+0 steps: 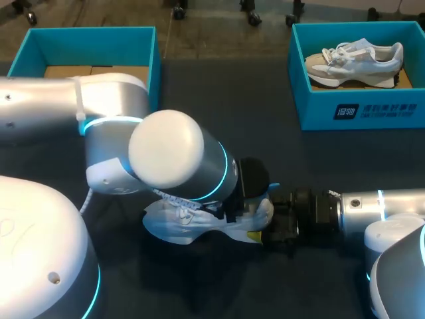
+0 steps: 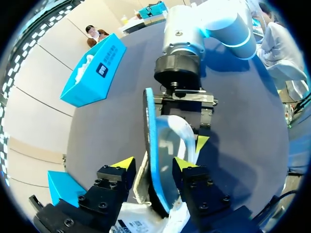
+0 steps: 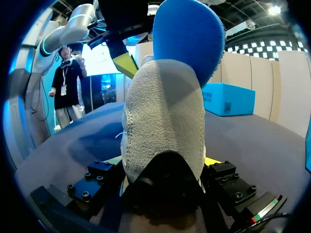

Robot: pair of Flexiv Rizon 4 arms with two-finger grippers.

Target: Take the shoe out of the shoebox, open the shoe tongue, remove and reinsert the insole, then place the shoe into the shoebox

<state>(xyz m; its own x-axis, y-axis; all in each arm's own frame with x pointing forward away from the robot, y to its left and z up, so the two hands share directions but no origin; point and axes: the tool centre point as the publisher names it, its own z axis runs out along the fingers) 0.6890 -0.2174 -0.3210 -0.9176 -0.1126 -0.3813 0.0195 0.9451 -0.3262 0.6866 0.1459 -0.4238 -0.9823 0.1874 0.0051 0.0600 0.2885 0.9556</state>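
Near the desk's front edge, middle: a white-and-grey sneaker (image 1: 174,224) sits on its sole, outside both boxes, with its heel toward my right arm (image 1: 392,206).
Right pincer (image 3: 164,162): clamped on the sneaker's heel from both sides, low over the desk (image 1: 265,133). I judge it to be an anchor, so the sneaker neither drags nor tips while the other arm works inside it.
Blue insole (image 2: 151,141): stands on edge. Its heel end is well clear of the sneaker's opening and its toe end is down inside.
Left pincer (image 2: 155,165): hangs over the sneaker with one yellow-tipped finger on either side of the insole. One finger looks to be against it, but shoe fabric crowds the other side, so I cannot tell whether it is clamped or only straddling.
Step in hand: the insole is partway out; whether it is going out or back in cannot be read from this moment.
Far-right shoebox (image 1: 358,113): teal, at the desk's far right corner, holding a second sneaker (image 1: 355,58).
Far-left shoebox (image 1: 154,63): teal, at the far left corner, with a brown cardboard floor showing. My left arm (image 1: 133,153) covers its near part. It is probably where the sneaker belongs.
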